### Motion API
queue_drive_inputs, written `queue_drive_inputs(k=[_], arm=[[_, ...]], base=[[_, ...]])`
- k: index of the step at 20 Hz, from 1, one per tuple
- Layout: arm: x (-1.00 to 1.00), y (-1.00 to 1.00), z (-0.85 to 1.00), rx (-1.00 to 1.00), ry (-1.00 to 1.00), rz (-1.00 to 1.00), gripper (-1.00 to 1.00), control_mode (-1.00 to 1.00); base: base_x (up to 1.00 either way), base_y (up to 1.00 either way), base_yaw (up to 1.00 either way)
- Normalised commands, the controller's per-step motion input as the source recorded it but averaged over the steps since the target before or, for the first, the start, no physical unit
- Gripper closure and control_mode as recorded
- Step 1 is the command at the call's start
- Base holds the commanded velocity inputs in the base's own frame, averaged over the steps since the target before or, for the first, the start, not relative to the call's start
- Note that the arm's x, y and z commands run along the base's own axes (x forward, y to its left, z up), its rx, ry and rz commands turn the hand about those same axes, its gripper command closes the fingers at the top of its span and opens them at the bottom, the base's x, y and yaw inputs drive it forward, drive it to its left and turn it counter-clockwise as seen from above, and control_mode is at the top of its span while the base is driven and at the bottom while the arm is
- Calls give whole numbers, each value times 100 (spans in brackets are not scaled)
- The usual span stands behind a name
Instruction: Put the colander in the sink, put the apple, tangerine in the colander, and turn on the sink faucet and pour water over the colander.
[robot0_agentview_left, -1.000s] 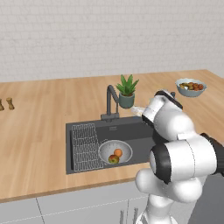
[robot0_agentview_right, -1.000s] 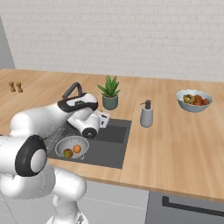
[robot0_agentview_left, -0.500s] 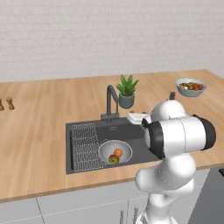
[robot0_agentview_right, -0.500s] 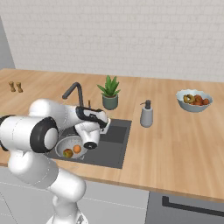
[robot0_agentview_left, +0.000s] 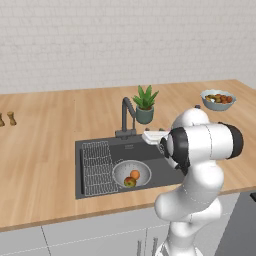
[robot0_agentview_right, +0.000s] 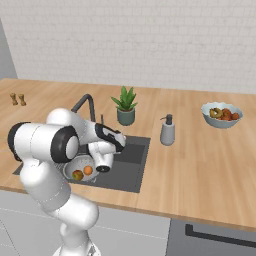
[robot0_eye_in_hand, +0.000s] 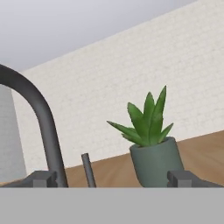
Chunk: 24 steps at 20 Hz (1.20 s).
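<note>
The dark sink (robot0_agentview_left: 115, 150) holds the pale perforated colander (robot0_agentview_left: 131, 173) beside its wire rack (robot0_agentview_left: 97, 160). Inside the colander lie the orange tangerine (robot0_agentview_left: 135, 174) and the yellow-green apple (robot0_agentview_left: 129, 182); from the right these are the tangerine (robot0_agentview_right: 88, 170) and the apple (robot0_agentview_right: 77, 175). The gooseneck faucet (robot0_agentview_left: 125, 112) arches over the back rim. My gripper (robot0_agentview_left: 148, 136) hangs low over the sink's back right, facing the faucet. In the hand view the gripper (robot0_eye_in_hand: 113, 180) is open, and the faucet's thin lever (robot0_eye_in_hand: 89, 170) stands beyond the gap, right of the spout (robot0_eye_in_hand: 39, 109).
A potted succulent (robot0_agentview_left: 145, 105) stands just behind the faucet, close to my hand. A grey soap dispenser (robot0_agentview_right: 167, 131) sits right of the sink. A blue-grey fruit bowl (robot0_agentview_right: 222, 114) is at the far right, and two small shakers (robot0_agentview_right: 17, 99) at the far left.
My arm has folded down and swung; the hand has dropped lower in front of the faucet. Colander, apple and tangerine have stayed put.
</note>
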Motion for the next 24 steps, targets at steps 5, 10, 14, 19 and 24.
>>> queue_drive_inputs(k=[5,10,14,19,24], arm=[[19,28,0,-3,0,0,-100,-100],[27,12,11,0,0,0,-100,-100],[23,8,1,0,0,0,-100,-100],[23,1,0,0,0,-4,-100,-100],[27,0,0,0,2,-5,-100,-100]], base=[[0,0,0],[0,0,0],[0,0,0],[0,0,0],[0,0,0]])
